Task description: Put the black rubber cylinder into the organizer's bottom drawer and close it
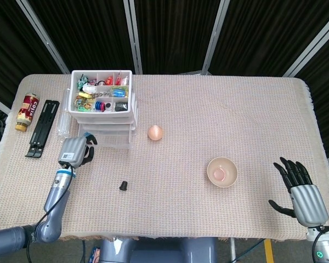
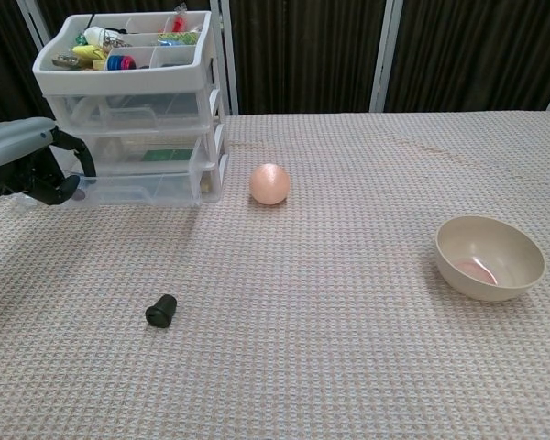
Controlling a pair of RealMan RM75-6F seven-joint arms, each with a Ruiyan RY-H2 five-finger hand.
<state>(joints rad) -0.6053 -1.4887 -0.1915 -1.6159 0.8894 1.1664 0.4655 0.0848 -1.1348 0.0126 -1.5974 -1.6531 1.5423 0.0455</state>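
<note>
a table (image 1: pixel 219 109) covered with a beige, coarsely woven cloth (image 2: pixel 348 348) fills most of the head view, its fringed edge showing at 3 o'clock. behind it, from 10 through 2 o'clock, hang black pleated curtains (image 1: pixel 170 33) crossed by slanting pale metal poles (image 1: pixel 132 34), which stand as upright bars in the chest view. the light is even and flat, with only soft shadows on the cloth.

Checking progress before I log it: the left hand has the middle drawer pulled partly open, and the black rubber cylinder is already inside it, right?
Not quite. The left hand does have the middle drawer pulled partly open, but the black rubber cylinder lies on the table, as the chest view shows.
</note>
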